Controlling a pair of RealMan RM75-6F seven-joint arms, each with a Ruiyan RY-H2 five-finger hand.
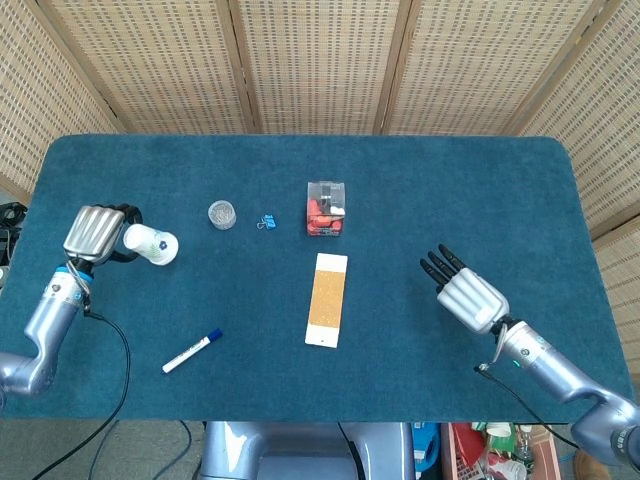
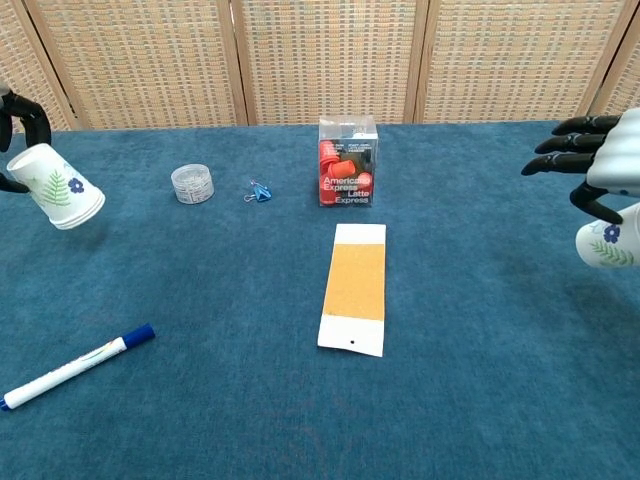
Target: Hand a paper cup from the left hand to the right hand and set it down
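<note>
My left hand (image 1: 95, 231) grips a white paper cup with a blue flower (image 1: 152, 244) at the table's left edge; the cup lies tilted, mouth toward the middle. The chest view shows that cup (image 2: 57, 198) at the far left, with only the dark fingers (image 2: 22, 112) of that hand above it. At the right side my right hand (image 1: 467, 297) hangs palm down and hides what is under it. In the chest view a second flowered paper cup (image 2: 610, 245) sits under my right hand (image 2: 598, 165), low over the cloth, the thumb against it and the other fingers stretched out.
A clear box of red items (image 1: 325, 208) stands at table centre, with a tan card (image 1: 326, 299) lying in front of it. A small clear jar (image 1: 221, 214) and a blue clip (image 1: 267, 221) lie to the left of the box. Near the front left lies a blue marker (image 1: 192, 350).
</note>
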